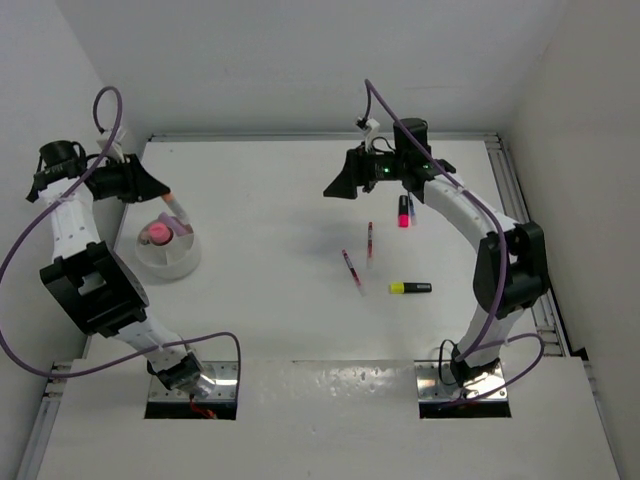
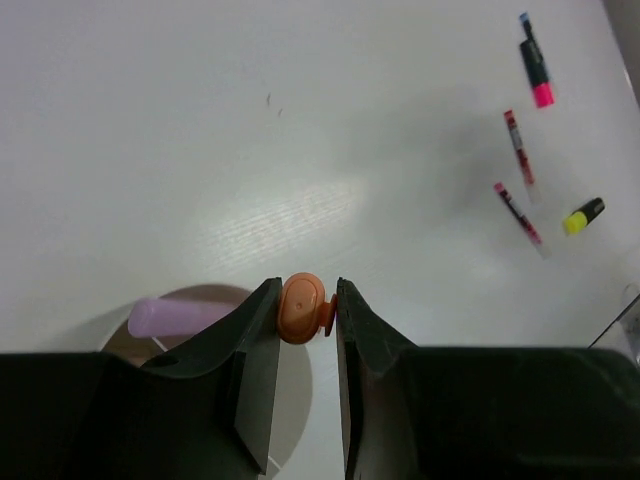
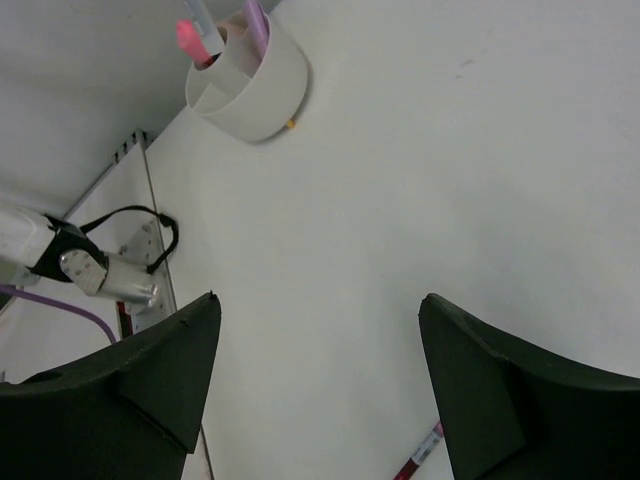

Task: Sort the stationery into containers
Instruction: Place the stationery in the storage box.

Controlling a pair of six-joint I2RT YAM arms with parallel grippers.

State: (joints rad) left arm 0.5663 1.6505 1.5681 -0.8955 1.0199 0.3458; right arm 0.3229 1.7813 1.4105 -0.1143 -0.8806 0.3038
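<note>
In the left wrist view, we see the left gripper point(image 2: 307, 288) squeezed shut on an orange highlighter point(image 2: 303, 312), just above the round dish point(image 1: 185, 265). The top view shows that gripper over the dish's far edge, and there we can just make out the orange thing.

A pale purple piece point(image 2: 170, 316) lies in the dish. The right wrist view shows a pink piece point(image 3: 190, 38) standing in it too.

The right gripper point(image 3: 320, 310) is wide open and holds nothing. It hangs over the white surface point(image 1: 270, 200).

The top and left wrist views show the loose things. One red pen point(image 1: 369, 242) lies near another red pen point(image 1: 351, 270). A yellow-black highlighter point(image 1: 410, 288) lies near them. A pink-black highlighter point(image 1: 404, 211) lies just beside a blue pen point(image 2: 523, 18). The right wrist view catches only one red pen's tip.
</note>
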